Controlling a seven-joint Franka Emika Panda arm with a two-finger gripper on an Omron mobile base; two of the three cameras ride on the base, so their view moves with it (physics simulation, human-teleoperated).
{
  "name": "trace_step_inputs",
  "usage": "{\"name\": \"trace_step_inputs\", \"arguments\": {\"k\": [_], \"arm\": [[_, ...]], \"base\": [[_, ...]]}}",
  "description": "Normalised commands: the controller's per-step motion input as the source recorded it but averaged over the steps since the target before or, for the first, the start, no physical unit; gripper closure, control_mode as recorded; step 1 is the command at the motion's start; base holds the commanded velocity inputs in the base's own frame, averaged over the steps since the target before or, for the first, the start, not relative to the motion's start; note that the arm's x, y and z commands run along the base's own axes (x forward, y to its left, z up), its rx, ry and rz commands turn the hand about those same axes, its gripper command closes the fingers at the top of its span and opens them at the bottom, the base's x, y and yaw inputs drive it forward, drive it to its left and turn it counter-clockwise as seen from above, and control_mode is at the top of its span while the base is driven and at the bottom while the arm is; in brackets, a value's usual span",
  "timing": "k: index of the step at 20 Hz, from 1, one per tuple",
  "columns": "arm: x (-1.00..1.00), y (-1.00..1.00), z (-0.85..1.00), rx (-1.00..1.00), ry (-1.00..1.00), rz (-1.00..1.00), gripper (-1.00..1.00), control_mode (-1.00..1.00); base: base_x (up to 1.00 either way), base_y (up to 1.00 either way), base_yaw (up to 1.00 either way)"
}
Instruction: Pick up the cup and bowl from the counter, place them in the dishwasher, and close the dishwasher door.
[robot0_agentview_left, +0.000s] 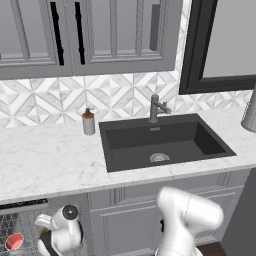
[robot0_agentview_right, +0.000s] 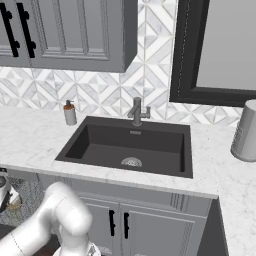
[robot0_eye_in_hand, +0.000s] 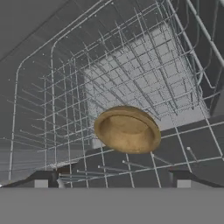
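Hand view: bowl (robot0_eye_in_hand: 127, 129) lying on wire rack (robot0_eye_in_hand: 131, 74) inside dishwasher (robot0_eye_in_hand: 39, 70), at centre, just above fingertips (robot0_eye_in_hand: 41, 178); jaws standing wide, gripping nothing, well clear of bowl rim

Left base view: gripper (robot0_agentview_left: 44, 231) working low at 8 o'clock; cup (robot0_agentview_left: 14, 241) sitting in rack at 8 o'clock, beside hand

Judging placing step finishing: lifting straight out advisable, avoiding snagging tines or nudging bowl; door closing not yet done

Grey panelled cabinets (robot0_agentview_left: 90, 35) above patterned tile backsplash (robot0_agentview_left: 60, 97) (black-framed window (robot0_agentview_right: 220, 50) right)
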Motion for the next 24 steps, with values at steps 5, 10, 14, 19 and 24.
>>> {"name": "trace_step_inputs", "arguments": {"k": [5, 10, 14, 19, 24], "arm": [[0.07, 0.06, 0.95, -0.22, 0.05, 0.00, -1.00, -1.00], [0.16, -0.20, 0.31, 0.08, 0.05, 0.00, -1.00, -1.00], [0.02, -0.08, 0.47, 0.16, 0.00, 0.00, -1.00, -1.00], [0.04, -0.10, 0.33, 0.11, 0.00, 0.00, -1.00, -1.00], [-0.16, 0.00, 0.11, 0.03, 0.00, 0.00, -1.00, -1.00]], "base": [[0.00, 0.00, 0.00], [0.00, 0.00, 0.00], [0.00, 0.00, 0.00], [0.00, 0.00, 0.00], [0.00, 0.00, 0.00]]}}
